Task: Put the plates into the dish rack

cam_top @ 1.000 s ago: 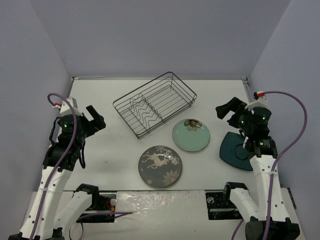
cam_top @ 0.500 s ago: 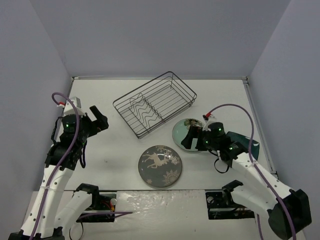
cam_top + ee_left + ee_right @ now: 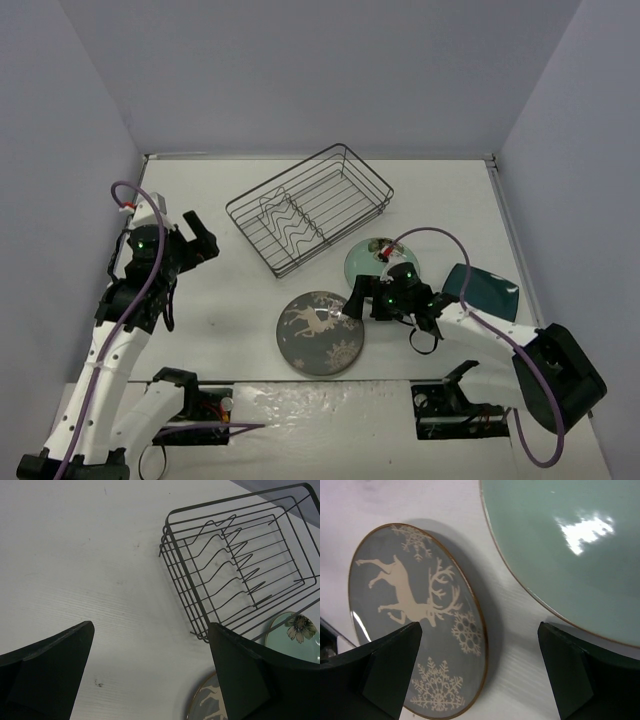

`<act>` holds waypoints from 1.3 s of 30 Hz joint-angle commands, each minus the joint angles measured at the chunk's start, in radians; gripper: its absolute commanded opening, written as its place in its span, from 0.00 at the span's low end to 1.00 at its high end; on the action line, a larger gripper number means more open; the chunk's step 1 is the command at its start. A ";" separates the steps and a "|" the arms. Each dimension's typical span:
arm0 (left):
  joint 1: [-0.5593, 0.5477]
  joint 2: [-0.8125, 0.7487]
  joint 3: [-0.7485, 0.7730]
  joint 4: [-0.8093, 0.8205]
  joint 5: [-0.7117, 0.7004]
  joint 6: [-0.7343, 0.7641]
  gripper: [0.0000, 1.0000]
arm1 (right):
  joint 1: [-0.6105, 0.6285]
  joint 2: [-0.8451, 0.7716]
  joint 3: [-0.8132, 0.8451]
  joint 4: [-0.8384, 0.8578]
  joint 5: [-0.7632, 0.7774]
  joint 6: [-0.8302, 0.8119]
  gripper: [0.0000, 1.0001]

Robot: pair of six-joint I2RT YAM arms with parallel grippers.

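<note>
White desk point(image 3: 225, 300) boxed by lavender walls point(image 3: 320, 80), black wire dish rack point(image 3: 308, 208) upper centre, long axis slanting lower left to upper right, grey deer plate point(image 3: 320, 332) flat at lower centre, mint plate point(image 3: 360, 265) just upper right of it, teal plate point(image 3: 485, 290) far right, right end effector point(image 3: 362, 296) fingers apart over the grey-mint gap, left end effector point(image 3: 197, 238) fingers apart at left.

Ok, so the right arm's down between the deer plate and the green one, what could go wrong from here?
The right gripper is open, low over the gap between the grey deer plate and the mint plate. Both lie flat and close, so a finger may shove one rim into the other. A flat plate's rim could also slip from the pinch.
</note>
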 commanded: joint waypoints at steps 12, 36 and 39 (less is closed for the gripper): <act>0.002 -0.018 0.029 0.012 -0.067 -0.020 0.97 | -0.135 0.249 -0.078 0.364 -0.369 0.088 0.93; 0.002 -0.021 0.023 0.007 -0.086 -0.021 0.97 | -0.153 0.331 -0.104 0.248 -0.446 0.026 0.70; 0.002 -0.024 0.022 0.007 -0.091 -0.023 0.97 | -0.150 0.382 -0.105 0.276 -0.442 0.030 0.61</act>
